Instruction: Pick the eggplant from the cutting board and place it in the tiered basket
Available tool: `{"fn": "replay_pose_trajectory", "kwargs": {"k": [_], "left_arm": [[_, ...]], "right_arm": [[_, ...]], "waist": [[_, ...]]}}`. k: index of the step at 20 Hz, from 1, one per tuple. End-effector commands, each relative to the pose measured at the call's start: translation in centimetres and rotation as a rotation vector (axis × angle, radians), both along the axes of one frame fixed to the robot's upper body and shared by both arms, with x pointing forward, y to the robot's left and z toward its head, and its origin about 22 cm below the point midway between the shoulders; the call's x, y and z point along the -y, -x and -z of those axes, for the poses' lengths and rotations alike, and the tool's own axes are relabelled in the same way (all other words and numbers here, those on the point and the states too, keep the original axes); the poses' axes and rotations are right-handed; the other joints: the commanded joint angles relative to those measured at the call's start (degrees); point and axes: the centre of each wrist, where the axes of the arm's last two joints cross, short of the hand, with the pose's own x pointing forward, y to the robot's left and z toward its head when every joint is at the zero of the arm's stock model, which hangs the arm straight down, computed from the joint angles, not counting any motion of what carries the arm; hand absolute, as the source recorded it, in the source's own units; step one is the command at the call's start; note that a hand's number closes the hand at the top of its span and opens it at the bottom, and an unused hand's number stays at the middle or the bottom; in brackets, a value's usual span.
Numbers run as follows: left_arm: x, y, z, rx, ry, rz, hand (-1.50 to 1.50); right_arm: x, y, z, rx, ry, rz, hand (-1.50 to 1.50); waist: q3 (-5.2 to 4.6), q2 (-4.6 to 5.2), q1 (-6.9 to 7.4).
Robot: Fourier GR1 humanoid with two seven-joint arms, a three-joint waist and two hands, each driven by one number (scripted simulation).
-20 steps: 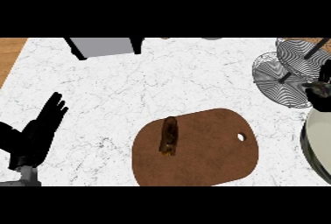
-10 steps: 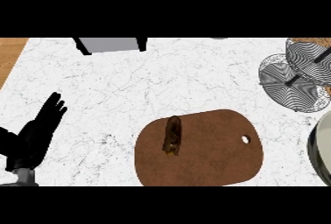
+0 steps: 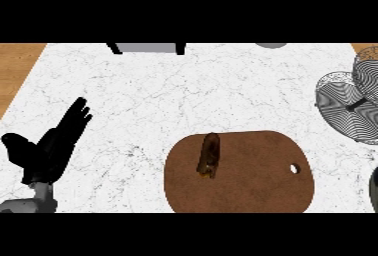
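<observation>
— Where's the eggplant (image 3: 209,155) right now?

— Lying on the cutting board (image 3: 251,185), toward the board's left side. It's a dark, slim thing, set nearly lengthwise away from us, tip tilted a little to the right. Nothing is touching it.

— And the board?

— Brown, rounded, with a small hole near its right edge. It sits on the white marbled tabletop (image 3: 184,90), at the near side.

— What's the robot doing with its hands?

— I only see the left hand (image 3: 52,145), over at the left edge of the tabletop. Its fingers are straight and point away from us, thumb out to the side, holding nothing. It's well apart from the board.

— The other one?

— The right hand doesn't show at all.

— And the tiered basket (image 3: 351,102)?

— Far right, a wire thing with round mesh trays, partly cut off by the edge. It's apart from the board, up and to the right of it.
</observation>
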Motion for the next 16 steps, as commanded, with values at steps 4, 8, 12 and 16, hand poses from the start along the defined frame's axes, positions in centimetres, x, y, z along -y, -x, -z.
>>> {"fn": "replay_pose_trajectory", "kwargs": {"k": [4,8,12,16], "left_arm": [[-0.2,-0.9,0.3,0.002,0.000,0.012,0.00],[-0.9,0.4,-0.4,-0.026,0.000,0.029,0.00],[-0.4,-2.1,-0.3,-0.013,-0.010,-0.014,0.00],[-0.4,-0.9,-0.2,-0.007,-0.005,-0.001,0.00]], "right_arm": [[-0.5,-2.4,-0.7,-0.028,-0.039,-0.085,1.50],[-1.5,-4.1,1.3,-0.085,-0.025,-0.079,1.50],[-3.6,-6.3,2.6,-0.139,-0.020,-0.073,1.50],[-4.4,-7.5,3.0,-0.151,0.001,-0.062,1.50]], "waist": [[-0.21,-0.17,0.67],[-0.19,-0.24,0.95],[-0.25,-0.30,-0.03],[-0.24,-0.35,0.12]]}}
